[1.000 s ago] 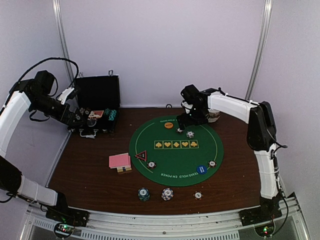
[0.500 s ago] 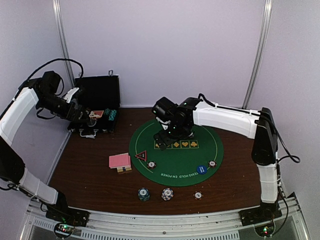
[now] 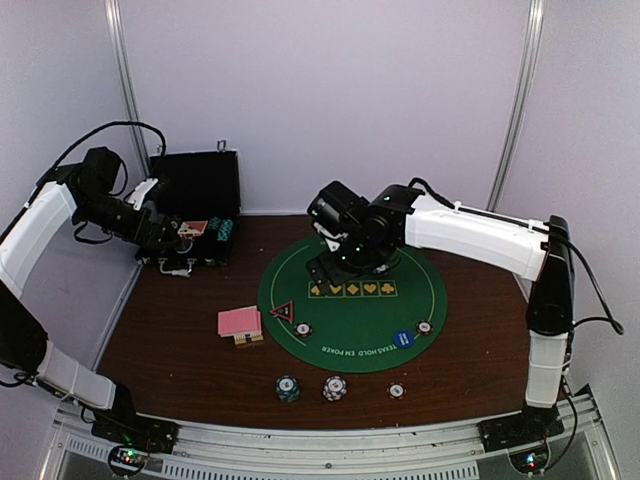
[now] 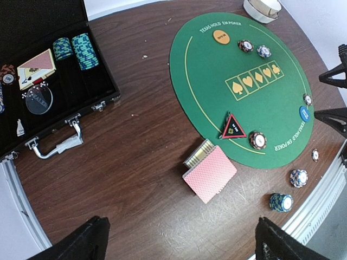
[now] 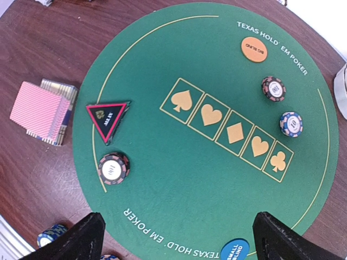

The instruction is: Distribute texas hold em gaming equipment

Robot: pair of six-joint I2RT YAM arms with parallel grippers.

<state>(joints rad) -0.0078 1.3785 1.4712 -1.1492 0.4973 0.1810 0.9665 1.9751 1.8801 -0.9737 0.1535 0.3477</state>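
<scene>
On the green mat [image 3: 350,300] lie a red-black triangle marker [image 5: 107,120], an orange disc [image 5: 254,49], a blue disc [image 5: 235,251] and single chips [image 5: 114,168]. A pink-backed card deck [image 4: 210,173] sits on the wood just left of the mat. Two chip stacks [image 3: 334,387] and a single chip stand near the front edge. My right gripper [image 5: 181,238] hovers open and empty high over the mat's far left part. My left gripper [image 4: 181,244] is open and empty, held high near the black case [image 4: 32,65].
The open case at the back left holds teal chip stacks [image 4: 78,49] and a card pack [image 4: 38,65]. White bowls [image 4: 262,8] stand behind the mat. Bare wood lies between the case and the deck.
My right arm has swung from the mat's far right edge leftward over the mat. The left arm shifted slightly by the case. Both grippers stayed open.
</scene>
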